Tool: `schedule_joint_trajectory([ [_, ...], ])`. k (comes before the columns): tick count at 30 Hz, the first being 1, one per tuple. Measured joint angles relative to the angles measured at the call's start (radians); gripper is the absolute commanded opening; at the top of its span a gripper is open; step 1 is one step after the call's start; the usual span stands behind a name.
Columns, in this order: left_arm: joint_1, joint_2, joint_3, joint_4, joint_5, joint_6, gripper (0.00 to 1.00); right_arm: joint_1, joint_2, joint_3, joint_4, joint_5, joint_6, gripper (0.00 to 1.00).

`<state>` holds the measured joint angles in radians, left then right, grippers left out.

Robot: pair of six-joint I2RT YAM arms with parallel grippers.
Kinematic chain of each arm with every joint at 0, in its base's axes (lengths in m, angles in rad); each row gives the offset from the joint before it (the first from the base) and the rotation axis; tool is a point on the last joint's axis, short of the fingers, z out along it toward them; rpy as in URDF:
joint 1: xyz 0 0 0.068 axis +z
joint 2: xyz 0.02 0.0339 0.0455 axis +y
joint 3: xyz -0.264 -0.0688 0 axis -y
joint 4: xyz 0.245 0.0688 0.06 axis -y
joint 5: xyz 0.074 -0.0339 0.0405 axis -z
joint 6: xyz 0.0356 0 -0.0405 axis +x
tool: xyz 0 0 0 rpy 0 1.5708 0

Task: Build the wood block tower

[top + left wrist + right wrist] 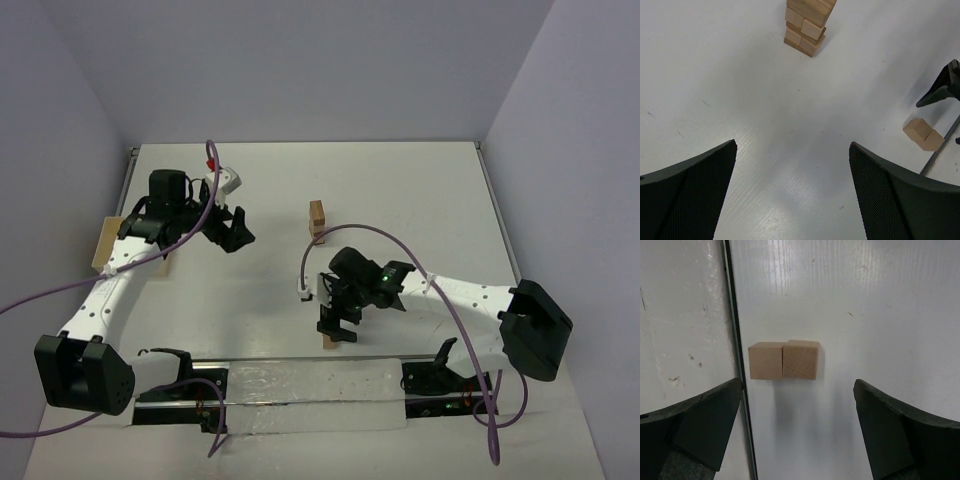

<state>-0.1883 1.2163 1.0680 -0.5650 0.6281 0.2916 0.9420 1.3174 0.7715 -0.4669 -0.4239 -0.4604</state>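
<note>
The tower (317, 220), a narrow column of tan wood blocks, stands mid-table; its lower part shows at the top of the left wrist view (807, 27). Loose wood blocks (783, 360), which look like two cubes touching side by side, lie by the table's front edge (330, 343) and also show in the left wrist view (923, 134). My right gripper (336, 328) is open and empty just above them; in the right wrist view (798, 384) they lie ahead of the fingertips, untouched. My left gripper (236, 232) is open and empty over bare table, left of the tower (792, 145).
A pale wooden tray (103, 245) lies at the left edge, partly under the left arm. A dark seam (733, 315) runs right beside the loose blocks at the table's front edge. Purple cables loop over both arms.
</note>
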Motion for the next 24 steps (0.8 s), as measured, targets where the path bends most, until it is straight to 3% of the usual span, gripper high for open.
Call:
schedule_joint_trajectory([
  [12, 0.0, 0.002, -0.011, 0.002, 0.0, 0.001, 0.99, 0.116, 0.028, -0.053, 0.059, 0.086, -0.066, 1.0],
  [24, 0.0, 0.002, -0.017, 0.003, 0.0, 0.001, 0.99, 0.155, 0.049, -0.059, 0.08, 0.129, -0.066, 0.97],
])
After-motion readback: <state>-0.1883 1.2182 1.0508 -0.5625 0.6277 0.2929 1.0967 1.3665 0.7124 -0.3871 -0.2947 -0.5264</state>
